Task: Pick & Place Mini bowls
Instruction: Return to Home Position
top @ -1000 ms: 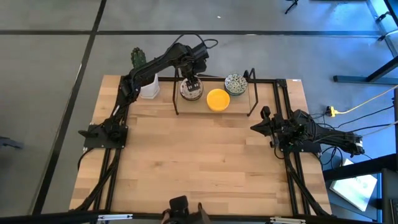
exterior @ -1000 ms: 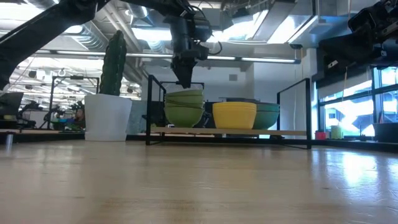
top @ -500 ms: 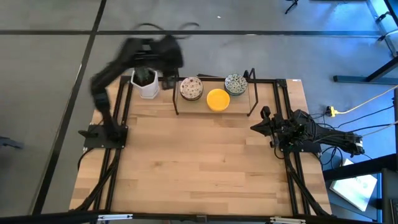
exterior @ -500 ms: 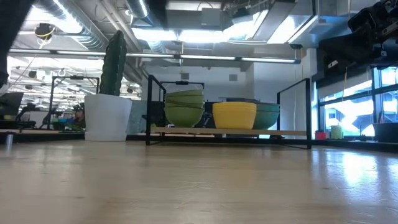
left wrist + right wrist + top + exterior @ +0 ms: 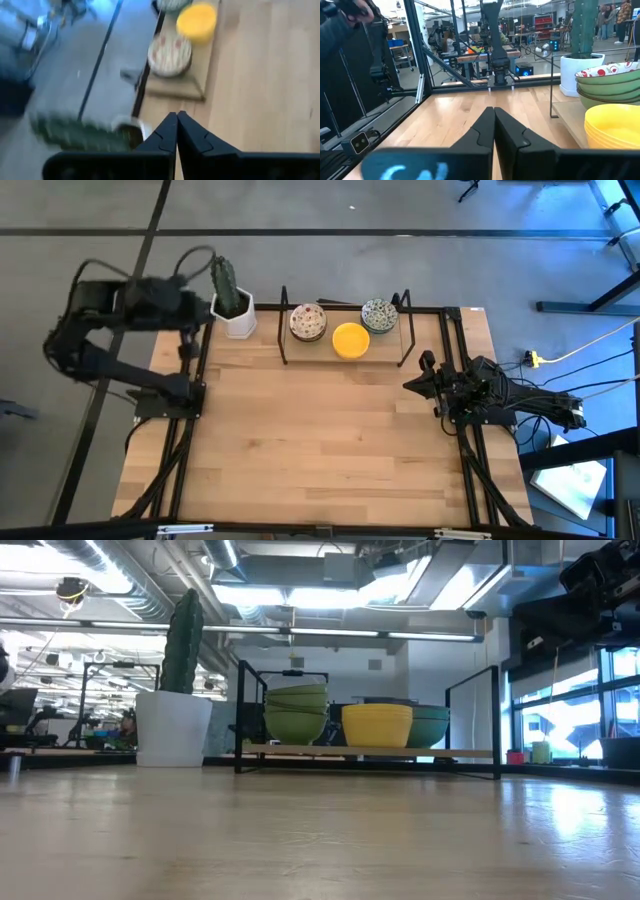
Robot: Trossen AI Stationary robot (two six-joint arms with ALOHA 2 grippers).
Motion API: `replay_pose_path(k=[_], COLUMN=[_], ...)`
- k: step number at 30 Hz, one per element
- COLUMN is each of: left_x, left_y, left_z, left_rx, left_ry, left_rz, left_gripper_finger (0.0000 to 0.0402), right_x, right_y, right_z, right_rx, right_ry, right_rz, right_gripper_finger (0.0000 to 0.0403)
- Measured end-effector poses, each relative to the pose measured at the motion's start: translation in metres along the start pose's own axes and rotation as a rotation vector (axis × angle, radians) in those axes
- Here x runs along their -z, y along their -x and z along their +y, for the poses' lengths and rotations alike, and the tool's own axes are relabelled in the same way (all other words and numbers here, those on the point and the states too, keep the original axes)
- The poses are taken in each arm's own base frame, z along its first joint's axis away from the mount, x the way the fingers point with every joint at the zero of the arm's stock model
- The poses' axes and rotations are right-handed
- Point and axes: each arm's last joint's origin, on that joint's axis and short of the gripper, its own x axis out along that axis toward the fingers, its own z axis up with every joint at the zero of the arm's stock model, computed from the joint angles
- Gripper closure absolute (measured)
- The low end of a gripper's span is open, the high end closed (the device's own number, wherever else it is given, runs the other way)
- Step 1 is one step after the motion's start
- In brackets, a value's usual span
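Pale wooden worktop [image 5: 330, 450] carries the mini bowls [image 5: 350, 340] in three stacks on the wire shelf [image 5: 470, 752] at its far edge, beside the cactus pot [image 5: 238, 320]. The left pincer [image 5: 176, 120], pressed closed and empty, has swung from the speckled stack to above the worktop's far left corner. The right pincer [image 5: 493, 112], likewise closed, waits at the right edge. Stacking looks finished.

Three bowl stacks [image 5: 377, 726] sat on one rack [image 5: 284, 345] — one red-speckled stack [image 5: 308, 323], one yellow stack [image 5: 350, 339], one green-blue stack [image 5: 379, 313]; bowls within each could not be counted. There was one cactus pot [image 5: 235, 313], one table [image 5: 330, 440] — and two arms: left arm [image 5: 125, 310], right arm [image 5: 482, 394].
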Motion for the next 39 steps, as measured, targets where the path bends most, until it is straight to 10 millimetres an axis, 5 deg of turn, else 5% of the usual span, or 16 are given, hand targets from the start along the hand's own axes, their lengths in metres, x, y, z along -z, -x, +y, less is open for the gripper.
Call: replay_pose_path(k=[7, 10, 19, 28, 39], left_x=[0.082, 0.1, 0.121, 0.14, 0.173], left_y=[-0.039, -0.064, -0.124, -0.143, -0.168], left_z=[-0.032, -0.047, -0.09, -0.131, -0.145], left_rx=[0.086, 0.16, 0.371, 0.436, 0.281], left_ry=[0.156, 0.193, 0.172, 0.009, -0.031], left_rz=[0.188, 0.117, -0.405, -0.958, -1.001], left_gripper_finger=[0.0399, 0.04, 0.04, 0.04, 0.0401], right_x=[0.0, 0.0, 0.0, -0.004, -0.022], right_y=[0.0, 0.0, 0.0, 0.0, 0.001], right_z=[0.0, 0.0, -0.001, 0.002, 0.007], right_rx=[0.0, 0.0, 0.044, 0.015, 0.062], right_ry=[0.02, 0.033, 0.055, 0.054, 0.079], right_rz=[0.0, 0.0, -0.005, -0.051, -0.127], right_gripper_finger=[0.0393, 0.0393, 0.0393, 0.0399, 0.0401])
